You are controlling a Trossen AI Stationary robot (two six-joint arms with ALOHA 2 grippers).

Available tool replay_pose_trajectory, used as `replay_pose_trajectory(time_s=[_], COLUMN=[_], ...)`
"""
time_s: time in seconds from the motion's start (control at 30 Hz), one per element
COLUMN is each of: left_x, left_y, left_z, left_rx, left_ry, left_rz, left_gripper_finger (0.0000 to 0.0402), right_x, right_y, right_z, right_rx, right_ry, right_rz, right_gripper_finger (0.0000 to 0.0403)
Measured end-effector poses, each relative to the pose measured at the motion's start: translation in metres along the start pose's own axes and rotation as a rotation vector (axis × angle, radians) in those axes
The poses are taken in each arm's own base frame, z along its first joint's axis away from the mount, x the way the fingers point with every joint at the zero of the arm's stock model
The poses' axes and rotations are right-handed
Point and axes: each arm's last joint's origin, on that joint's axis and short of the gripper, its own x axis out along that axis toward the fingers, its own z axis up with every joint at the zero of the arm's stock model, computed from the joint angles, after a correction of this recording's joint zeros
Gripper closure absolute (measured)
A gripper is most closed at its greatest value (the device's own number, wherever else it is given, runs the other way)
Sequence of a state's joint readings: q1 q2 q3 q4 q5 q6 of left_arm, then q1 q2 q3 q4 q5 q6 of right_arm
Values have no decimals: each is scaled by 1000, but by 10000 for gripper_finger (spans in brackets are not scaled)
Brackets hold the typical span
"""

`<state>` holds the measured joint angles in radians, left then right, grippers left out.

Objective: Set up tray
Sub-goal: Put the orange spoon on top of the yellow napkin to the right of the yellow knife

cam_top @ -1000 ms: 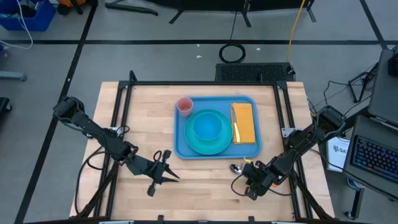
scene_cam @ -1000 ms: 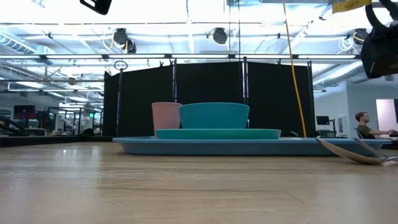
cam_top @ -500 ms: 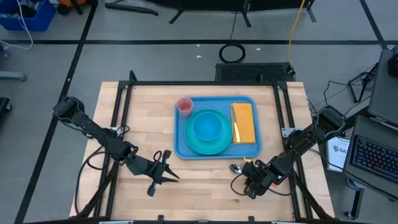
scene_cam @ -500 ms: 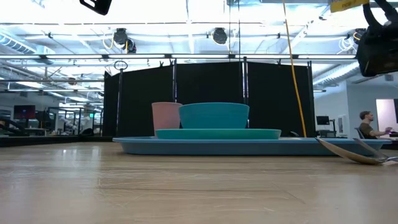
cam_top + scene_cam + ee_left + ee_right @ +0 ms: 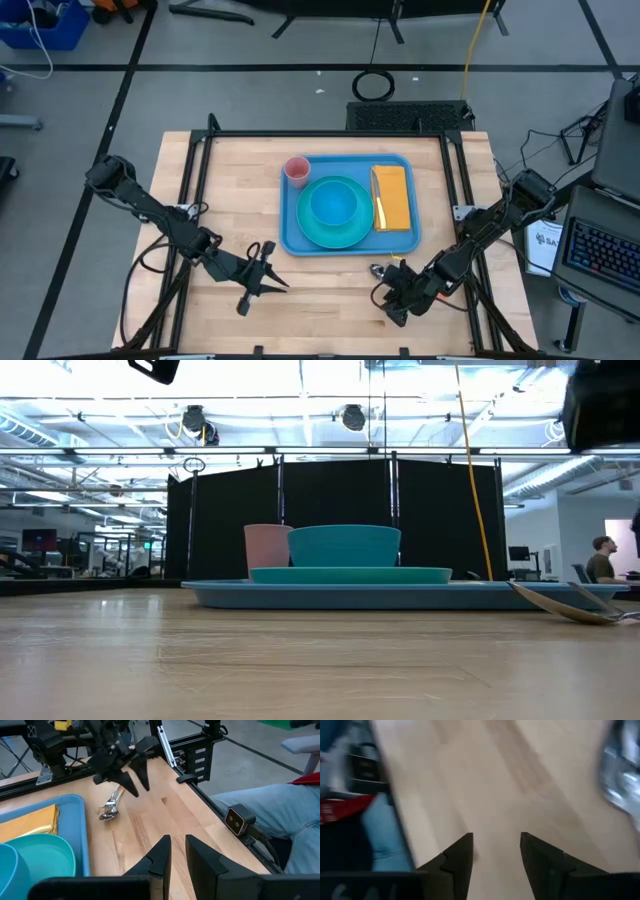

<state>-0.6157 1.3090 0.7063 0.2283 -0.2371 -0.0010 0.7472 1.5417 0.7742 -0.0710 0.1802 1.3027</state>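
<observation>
The blue tray [image 5: 291, 222] lies at the table's middle. It carries a pink cup [image 5: 297, 169], a turquoise bowl on a plate [image 5: 333, 207] and a yellow napkin [image 5: 394, 195] with a utensil [image 5: 379, 212] along its left edge. A metal spoon [image 5: 377, 269] [image 5: 111, 808] lies on the wood just off the tray's near right corner. My right gripper [image 5: 392, 300] [image 5: 495, 842] hovers open over the wood near the spoon and touches nothing. My left gripper [image 5: 270, 275] [image 5: 176, 842] hovers at the near left, its fingers a little apart with nothing between them.
Black frame rails [image 5: 197, 190] run along the table's left and right edges. A person's leg in jeans [image 5: 260, 805] shows just beyond the table's near edge. Bare wood [image 5: 230, 190] lies left of the tray and between the two grippers.
My right gripper has risen and drawn a little toward the table's near left, away from the spoon. The spoon has stayed where it lay.
</observation>
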Motion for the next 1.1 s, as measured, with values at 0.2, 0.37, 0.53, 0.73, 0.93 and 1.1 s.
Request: replay_pose_trajectory(time_s=[0.2,0.37,0.53,0.73,0.93,1.1], left_x=[0,0,0,0,0,0], left_y=[0,0,0,0,0,0], left_z=[0,0,0,0,0,0], left_rx=[0,0,0,0,0,0], left_ry=[0,0,0,0,0,1], left_rz=[0,0,0,0,1,1], left_gripper_finger=[339,339,339,339,339,339], right_x=[1,1,0,-3,-17,-21], right_y=[-1,-8,-15,-17,-19,-26], right_z=[7,6,3,2,5,4], right_rx=[-19,-30,-24,-14,0,32], right_ry=[-39,-18,56,82,83,103], right_rz=[-3,-78,-135,-148,-174,-251], right_gripper_finger=[249,244,247,252,253,254])
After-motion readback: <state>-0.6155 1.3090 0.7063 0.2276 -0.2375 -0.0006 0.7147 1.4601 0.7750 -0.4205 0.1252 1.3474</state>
